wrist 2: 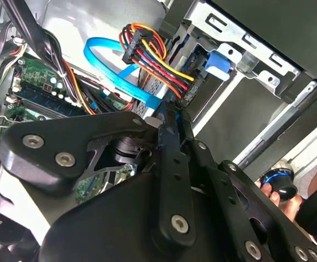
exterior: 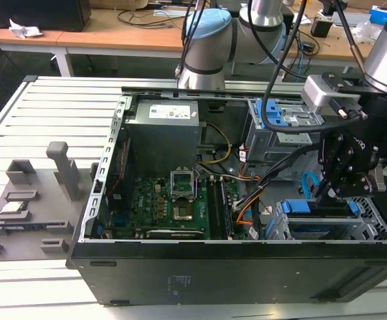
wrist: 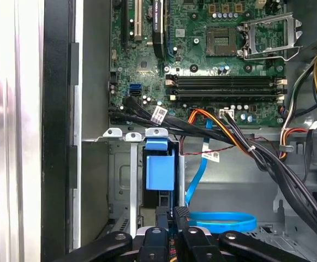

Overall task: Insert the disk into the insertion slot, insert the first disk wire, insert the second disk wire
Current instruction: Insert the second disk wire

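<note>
The disk (exterior: 318, 212), in its bright blue carrier, lies in the insertion slot (exterior: 374, 225), a low grey cage at the exterior view's right. My gripper (exterior: 328, 193) hangs just above its inner end. In both wrist views the fingers are pressed together, gripper (wrist 2: 173, 112) and gripper (wrist: 173, 212), at the end of the second disk wire (wrist 2: 106, 52), the light blue flat cable. Its loop (wrist: 223, 222) curls beside them and its plug is hidden. The first disk wire (wrist 2: 158, 63), an orange, red and black bundle, runs to a black plug right beside the fingertips at the disk's edge.
A taller grey cage with blue latches (exterior: 280, 120) stands behind the gripper. The motherboard (exterior: 173, 200) and a grey power supply (exterior: 163, 133) fill the case's middle. Black cables (wrist: 267, 158) cross near the slot. A person's hand (wrist 2: 281, 188) holds a dark knob outside the case.
</note>
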